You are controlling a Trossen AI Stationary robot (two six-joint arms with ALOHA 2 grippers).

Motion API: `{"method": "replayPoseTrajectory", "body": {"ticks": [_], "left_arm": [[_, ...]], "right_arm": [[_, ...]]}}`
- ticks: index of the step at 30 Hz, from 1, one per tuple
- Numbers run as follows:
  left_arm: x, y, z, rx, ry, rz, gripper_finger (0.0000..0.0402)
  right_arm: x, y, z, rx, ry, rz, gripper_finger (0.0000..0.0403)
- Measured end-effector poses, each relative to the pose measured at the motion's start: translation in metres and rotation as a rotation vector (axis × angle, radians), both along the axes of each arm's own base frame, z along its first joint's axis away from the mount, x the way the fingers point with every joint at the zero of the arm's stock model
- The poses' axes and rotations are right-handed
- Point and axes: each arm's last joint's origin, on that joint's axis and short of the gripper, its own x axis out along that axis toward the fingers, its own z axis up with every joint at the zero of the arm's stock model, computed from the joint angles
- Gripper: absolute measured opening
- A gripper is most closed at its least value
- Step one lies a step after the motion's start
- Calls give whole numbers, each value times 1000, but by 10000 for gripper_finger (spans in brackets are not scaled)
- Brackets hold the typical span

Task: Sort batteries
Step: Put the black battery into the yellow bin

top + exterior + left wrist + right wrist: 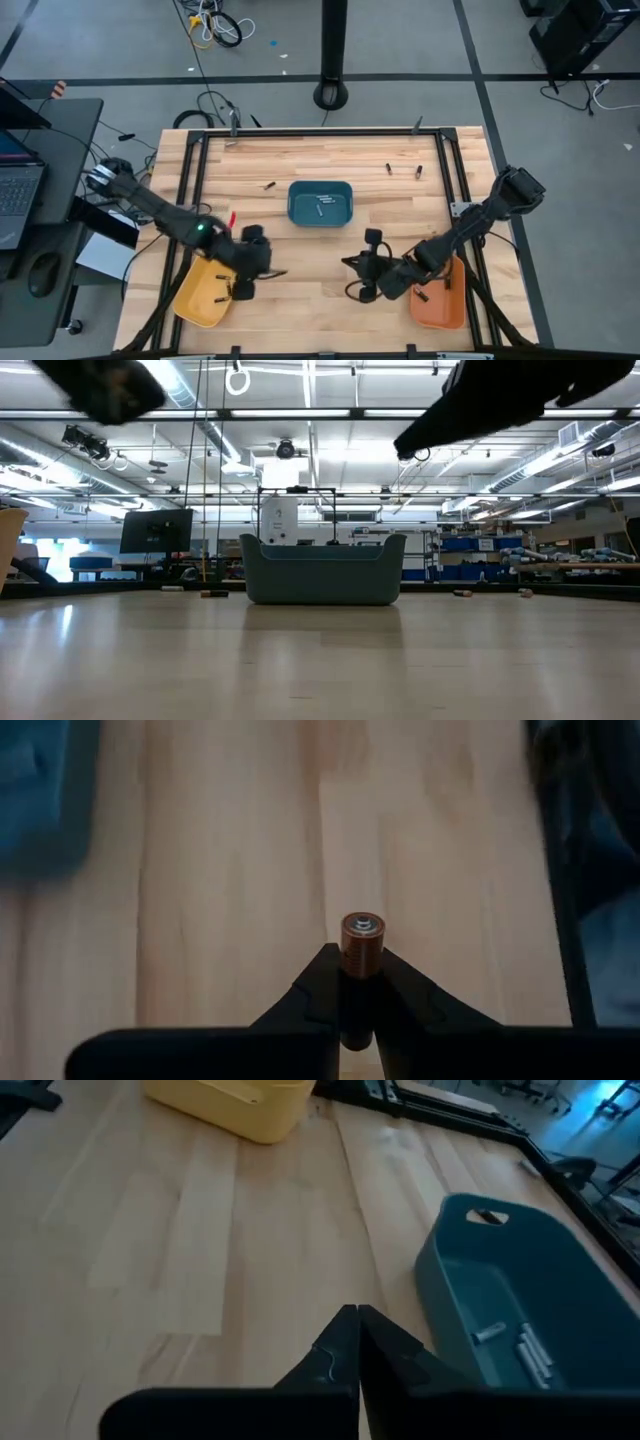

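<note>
My left gripper (262,272) hangs over the wood just right of the yellow tray (203,292), shut on one battery (361,942) with a copper-toned end. My right gripper (348,263) hovers left of the orange tray (440,300), its fingers (357,1325) shut with nothing between them. The teal tray (320,203) stands at the table's middle with several batteries (528,1350) lying on its floor. Loose batteries (268,185), (388,168), (419,171) lie on the far part of the table. My left gripper pinches the battery's dark body (360,965) between its two fingertips. The battery lies along the fingers, and its copper end with the silvery cap (361,927) sticks out past them. The fingers slant down from the left, and the battery is clear of the table.
Bare wood lies between the two grippers and in front of the teal tray (320,570). A black metal frame (300,133) runs round the table top. The yellow and orange trays each hold a few small cells.
</note>
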Motion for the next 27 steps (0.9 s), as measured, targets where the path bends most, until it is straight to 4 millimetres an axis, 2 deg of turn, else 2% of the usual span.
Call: {"method": "replayPoseTrajectory", "body": {"ticks": [4, 8, 12, 16, 20, 27], "left_arm": [[-27, -16, 6, 12, 177, 53, 38], [-58, -34, 2, -18, 350, 102, 38], [-79, -50, -4, 24, 418, 108, 38], [-86, -56, -24, 94, 487, 101, 38], [-91, -51, -51, 170, 581, 60, 38], [-88, -43, -74, 171, 577, -11, 38]], "right_arm": [[-3, -8, -12, 28, -12, -13, 14], [-7, -11, -21, 40, -12, -17, 10], [-9, -12, -25, 49, -7, -23, 7], [-11, -13, -27, 57, -16, -24, 12], [-12, -14, -28, 69, -36, -23, 10], [-12, -14, -29, 80, -41, -28, 9]]}}
